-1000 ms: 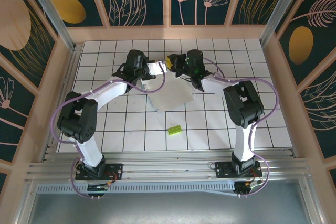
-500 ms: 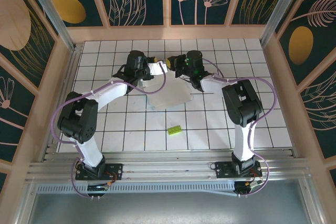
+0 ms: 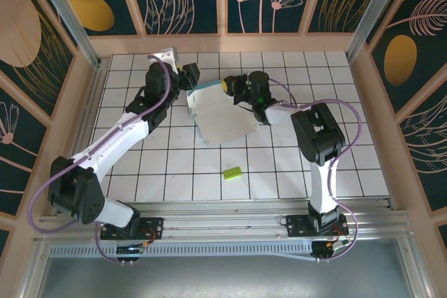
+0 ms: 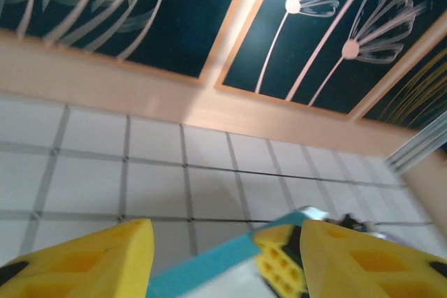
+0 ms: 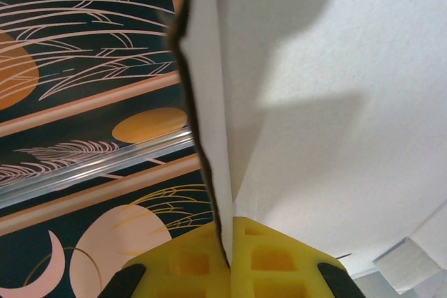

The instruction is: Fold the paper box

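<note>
Paper box (image 3: 222, 111) barely started, by the look of it: far flap lifted, rest flat sheet. Right gripper (image 3: 228, 86) clenched on flap edge; left gripper (image 3: 190, 75) jaws apart, empty. Most folds remain.

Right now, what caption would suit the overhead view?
Right gripper pinches the paper box at its far edge; left gripper, open, hovers by the corner.

The left arm (image 3: 117, 139) and the right arm (image 3: 323, 181) are made up of white links and black joints. A lilac cable (image 3: 36, 200) is looped along each. Black bases (image 3: 133, 228) are bolted at the lower edge of the frame. Yellow fingers (image 4: 91, 259) with recessed faces are fitted to the left pincer (image 4: 223, 256) and the right pincer (image 5: 230, 263).
</note>
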